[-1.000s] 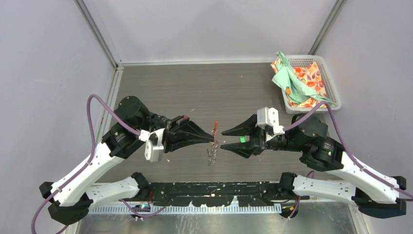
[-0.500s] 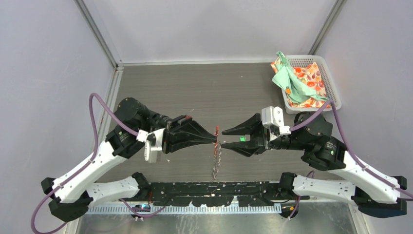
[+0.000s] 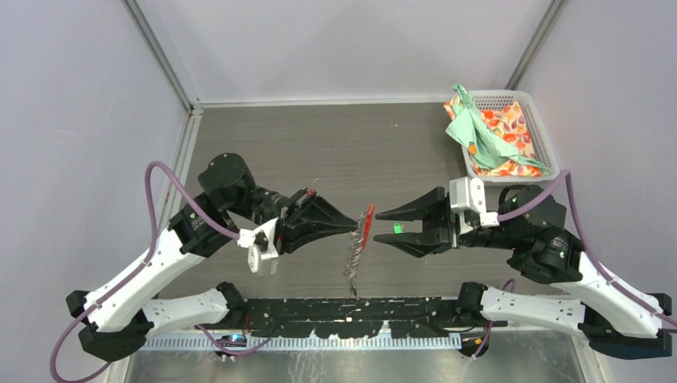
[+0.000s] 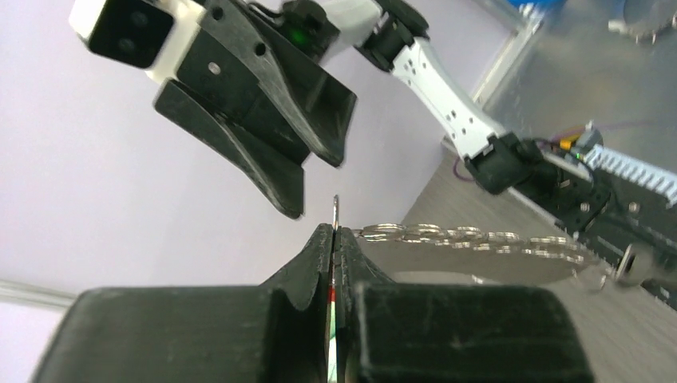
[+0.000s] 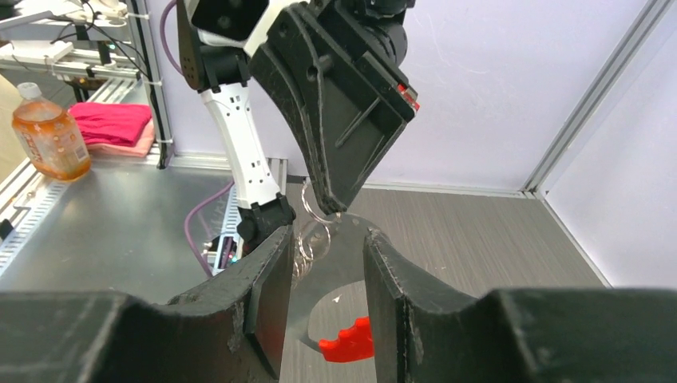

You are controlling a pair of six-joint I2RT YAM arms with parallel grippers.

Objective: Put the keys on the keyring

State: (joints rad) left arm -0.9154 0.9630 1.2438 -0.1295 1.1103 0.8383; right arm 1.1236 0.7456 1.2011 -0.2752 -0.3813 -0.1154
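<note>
Left pincer (image 3: 354, 227) clamped shut on keyring (image 3: 366, 223) at red-tab end; chain dangles toward table (image 3: 319, 144). Right pincer (image 3: 378, 227) half-wide, holding nothing, tips just beside keyring, facing left pincer. Small green spot shows in gap between its fingers.

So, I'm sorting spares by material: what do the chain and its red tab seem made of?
The chain looks like metal: silvery, shiny linked rings. The red tab is probably plastic: flat, even, saturated colour with no metallic glint.
</note>
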